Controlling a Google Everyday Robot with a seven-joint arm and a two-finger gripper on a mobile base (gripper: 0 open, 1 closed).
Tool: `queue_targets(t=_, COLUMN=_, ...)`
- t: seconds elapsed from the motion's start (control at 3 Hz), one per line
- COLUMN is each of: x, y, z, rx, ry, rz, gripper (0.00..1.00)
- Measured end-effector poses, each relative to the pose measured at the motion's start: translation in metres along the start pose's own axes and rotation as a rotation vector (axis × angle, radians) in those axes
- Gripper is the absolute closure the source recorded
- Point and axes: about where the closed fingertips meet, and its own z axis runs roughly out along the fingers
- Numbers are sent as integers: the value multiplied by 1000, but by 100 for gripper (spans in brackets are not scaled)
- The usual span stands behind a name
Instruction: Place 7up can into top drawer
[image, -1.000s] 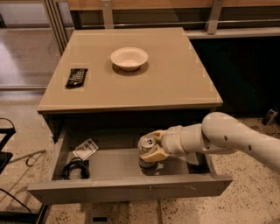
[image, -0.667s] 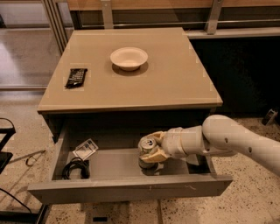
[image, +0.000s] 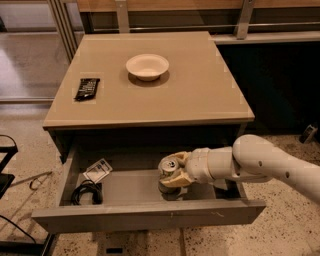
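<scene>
The 7up can (image: 167, 169) stands upright inside the open top drawer (image: 150, 214), right of the middle, with its silver top showing. My gripper (image: 176, 171) reaches in from the right, its tan fingers (image: 179, 180) opening around the can's side. The can's bottom appears to rest on the grey drawer floor. The white arm stretches off to the right over the drawer's right end.
A small white packet (image: 97, 170) and a coiled black cable (image: 87, 192) lie at the drawer's left end. On the cabinet top (image: 200, 95) sit a cream bowl (image: 147, 66) and a black remote-like object (image: 87, 88). A metal railing runs behind.
</scene>
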Motion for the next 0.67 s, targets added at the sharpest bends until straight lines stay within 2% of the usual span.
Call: queue_targets(t=0.67, x=0, y=0, z=0, rx=0, ry=0, rz=0, gripper=40)
